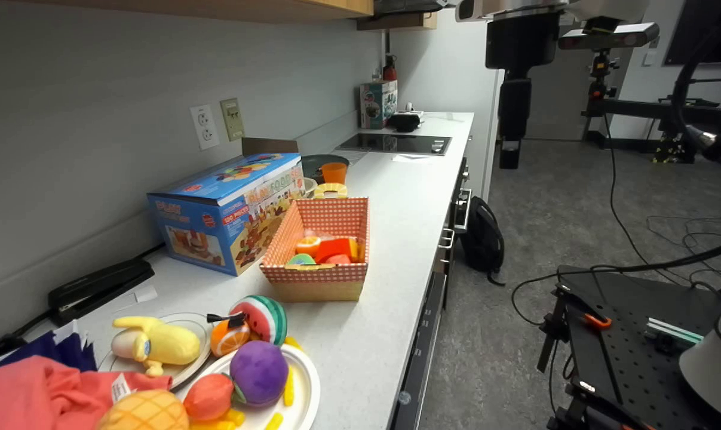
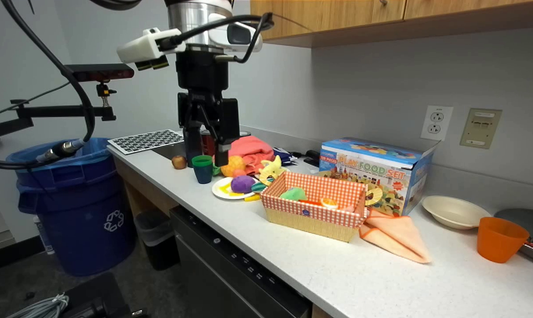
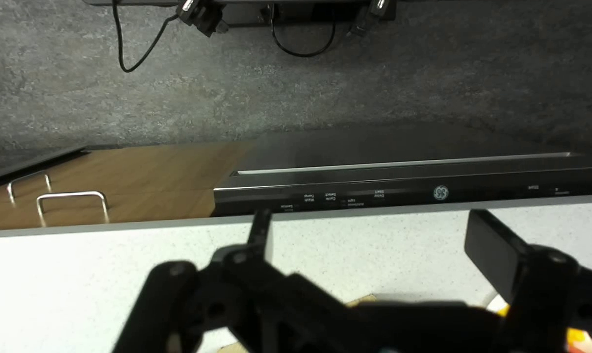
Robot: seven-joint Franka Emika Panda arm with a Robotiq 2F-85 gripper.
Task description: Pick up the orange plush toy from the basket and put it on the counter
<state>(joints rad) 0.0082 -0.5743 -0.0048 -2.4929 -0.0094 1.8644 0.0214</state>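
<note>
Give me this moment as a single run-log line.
gripper: open, holding nothing | basket: on counter | orange toy: in basket | second orange toy: outside basket, beside watermelon toy

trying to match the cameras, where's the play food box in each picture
In an exterior view: the play food box is left of centre, left of the checked basket.
In an exterior view: the play food box is right of centre, partly behind the checked basket.
Wrist view: not in it.
Shared landmark: the white counter, in all three.
</note>
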